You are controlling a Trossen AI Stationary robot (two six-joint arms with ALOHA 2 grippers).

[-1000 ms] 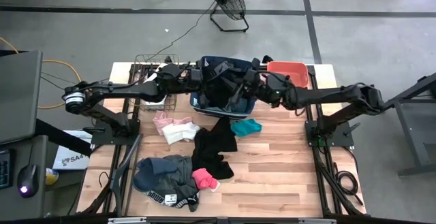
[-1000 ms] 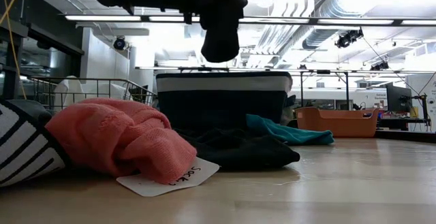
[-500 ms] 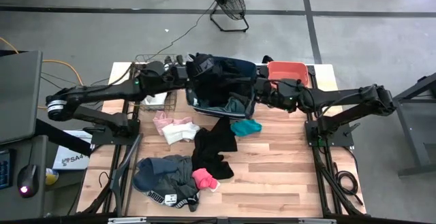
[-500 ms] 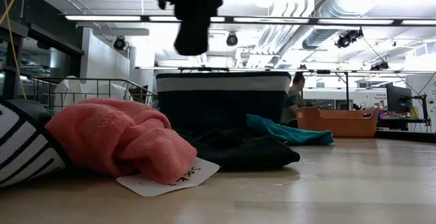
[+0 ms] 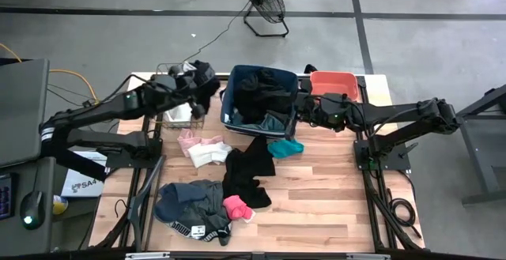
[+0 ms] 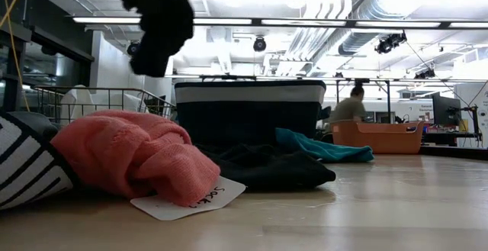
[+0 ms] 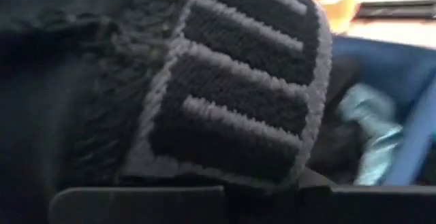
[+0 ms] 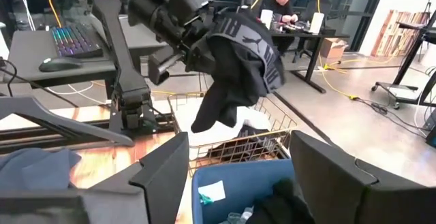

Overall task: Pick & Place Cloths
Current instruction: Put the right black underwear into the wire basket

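The blue fabric bin sits at the table's far edge, beside a wire basket. Above that basket the left gripper clamps a black garment with a grey waistband. The right gripper, fingers spread and empty, hovers at the bin's right rim.

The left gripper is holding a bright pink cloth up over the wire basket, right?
Not quite. The left gripper is holding a black cloth, not a bright pink one. The right wrist view shows it dangling above the wire basket. The bright pink cloth lies on the table.
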